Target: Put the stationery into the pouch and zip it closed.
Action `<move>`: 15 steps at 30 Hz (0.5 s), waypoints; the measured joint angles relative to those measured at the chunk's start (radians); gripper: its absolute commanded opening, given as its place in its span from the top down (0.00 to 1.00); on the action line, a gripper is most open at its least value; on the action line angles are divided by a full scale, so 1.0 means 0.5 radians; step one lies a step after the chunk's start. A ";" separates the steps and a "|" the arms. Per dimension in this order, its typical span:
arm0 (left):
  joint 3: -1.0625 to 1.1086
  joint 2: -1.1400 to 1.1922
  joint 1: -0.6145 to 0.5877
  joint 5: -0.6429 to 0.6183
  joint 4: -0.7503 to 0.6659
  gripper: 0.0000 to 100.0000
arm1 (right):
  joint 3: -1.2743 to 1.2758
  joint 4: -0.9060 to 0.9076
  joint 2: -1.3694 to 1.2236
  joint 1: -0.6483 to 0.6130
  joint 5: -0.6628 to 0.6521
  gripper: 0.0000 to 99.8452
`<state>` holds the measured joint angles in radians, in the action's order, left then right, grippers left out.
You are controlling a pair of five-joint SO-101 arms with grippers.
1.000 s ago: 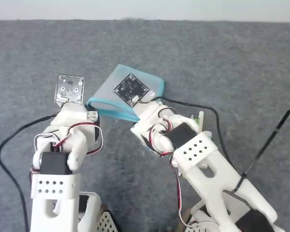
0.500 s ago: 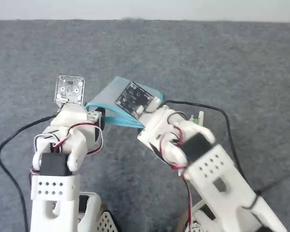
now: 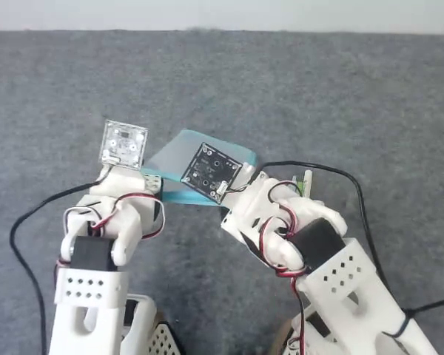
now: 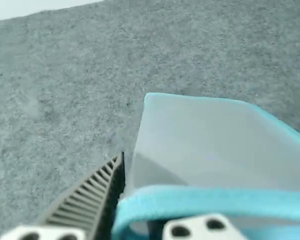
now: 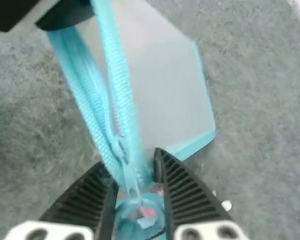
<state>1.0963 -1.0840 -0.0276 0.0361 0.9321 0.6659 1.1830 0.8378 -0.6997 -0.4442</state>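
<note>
A translucent pouch (image 3: 170, 157) with teal trim is held above the grey carpet between my two arms. The left gripper (image 4: 150, 202) is shut on the pouch's teal zipper edge (image 4: 215, 197) at one end, and the frosted pouch (image 4: 205, 145) stretches away from it. At the other end, the right gripper (image 5: 131, 161) has its dark ribbed fingers (image 5: 172, 182) shut on the zipper pull (image 5: 124, 159). From there the teal zipper (image 5: 112, 85) runs toward the left gripper. Something pinkish shows through the pouch's corner (image 5: 146, 211).
Grey carpet (image 3: 340, 89) covers the table all round, with a pale wall strip along the far edge. A small white and green object (image 3: 305, 180) lies beside the right arm. Black cables (image 3: 333, 171) trail from both arms.
The right arm has drawn back toward the near side with the zipper end. The left arm has shifted slightly to the right, and the pouch has turned with them.
</note>
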 measured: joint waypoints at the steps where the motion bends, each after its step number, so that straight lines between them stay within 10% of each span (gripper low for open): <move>1: 0.037 0.000 0.000 -0.006 -0.055 0.99 | -0.003 0.021 -0.025 0.009 0.000 0.76; 15: 0.169 0.028 -0.292 -0.463 -0.347 0.99 | -0.003 0.298 -0.218 0.752 0.120 0.79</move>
<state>1.1807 -1.0702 -0.1734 -0.1956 0.7587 0.6644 1.3318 0.7288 -0.3237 -0.3844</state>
